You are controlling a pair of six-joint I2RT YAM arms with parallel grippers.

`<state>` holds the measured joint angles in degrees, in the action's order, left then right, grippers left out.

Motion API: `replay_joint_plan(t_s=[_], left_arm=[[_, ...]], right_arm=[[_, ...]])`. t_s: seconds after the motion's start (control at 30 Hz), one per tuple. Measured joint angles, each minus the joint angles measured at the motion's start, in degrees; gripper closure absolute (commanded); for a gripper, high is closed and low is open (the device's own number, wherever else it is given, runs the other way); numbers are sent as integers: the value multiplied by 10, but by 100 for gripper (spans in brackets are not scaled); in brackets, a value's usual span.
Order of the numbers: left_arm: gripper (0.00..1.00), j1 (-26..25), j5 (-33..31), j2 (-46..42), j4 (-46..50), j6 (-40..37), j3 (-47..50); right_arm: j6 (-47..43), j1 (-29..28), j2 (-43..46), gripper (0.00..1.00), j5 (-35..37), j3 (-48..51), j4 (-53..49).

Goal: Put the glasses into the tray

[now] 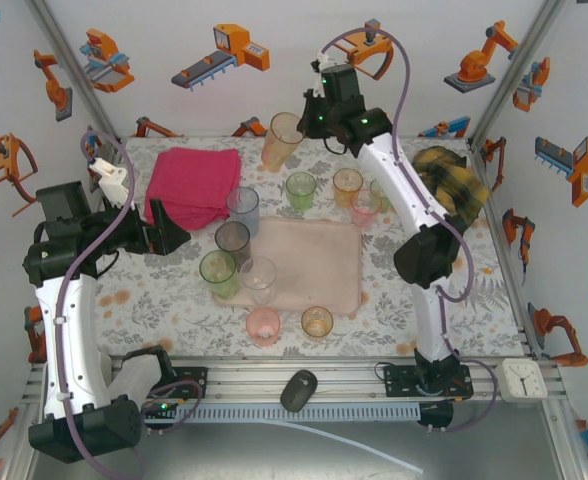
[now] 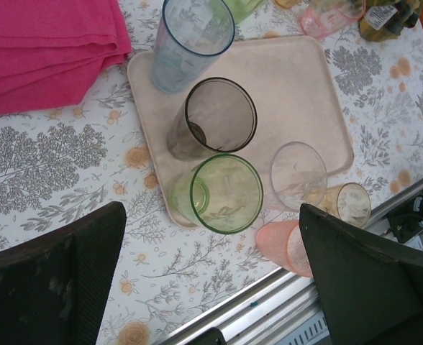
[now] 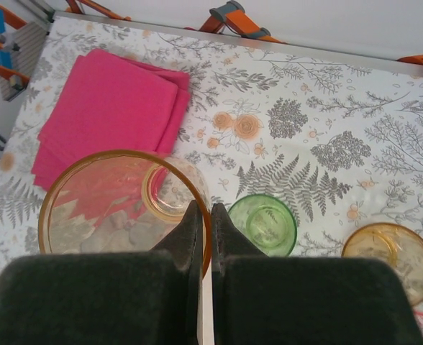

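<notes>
White-walled booth papered with orange robot-arm drawings, floored by a floral-print tabletop [image 1: 154,300]. At the middle of the tabletop, slightly toward the near edge, the pale pink tray [image 1: 319,260], most of its surface bare. Toward the far-left corner, a folded magenta cloth [image 1: 194,185]. Toward the far-right corner, a crumpled yellow-and-black plaid cloth [image 1: 452,172], partly behind the right arm.

Left end effector [image 2: 211,208] released, fingers spread wide, hovering over the left side of the tabletop between magenta cloth and tray, gripping nothing. Right end effector [image 3: 203,215] clenched on the rim of a large orange glass [image 1: 280,145], held tilted near the far edge of the tabletop.

Along the tray's left edge, in a row: pale blue glass [image 1: 242,208] at the far-left corner, smoky grey glass [image 1: 232,240] mid-edge, green glass [image 1: 218,272] at the near-left corner, overlapping the rim. Just beside the green one, a clear glass [image 1: 258,278] at the tray's near edge.

Off the tray, just past its near edge: a pink glass [image 1: 264,325] and an amber glass [image 1: 317,322]. Between tray and far edge: a second green glass [image 1: 300,188], a small orange glass [image 1: 347,185] and a small pink glass [image 1: 364,211].

On the metal rail below the near edge, a dark mouse-shaped object [image 1: 298,390]; at the near-right corner, a small white clock [image 1: 519,378].
</notes>
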<state>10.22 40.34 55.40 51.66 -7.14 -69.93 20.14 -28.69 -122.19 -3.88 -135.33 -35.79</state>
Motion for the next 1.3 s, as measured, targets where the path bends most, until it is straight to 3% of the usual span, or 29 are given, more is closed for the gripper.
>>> replay_joint_plan(t_s=[0.4,0.8,1.07,1.3], left_arm=[[2,4,-7,-22,-14,0,23],[2,7,-9,-25,-23,0,31],[2,9,-8,-27,-24,2,31],[2,15,-2,-28,-24,9,31]], right_arm=[[-11,-16,194,98,12,218,6],[-28,-93,346,97,79,449,27],[-19,-115,397,97,117,555,50],[-14,-123,400,97,132,584,57]])
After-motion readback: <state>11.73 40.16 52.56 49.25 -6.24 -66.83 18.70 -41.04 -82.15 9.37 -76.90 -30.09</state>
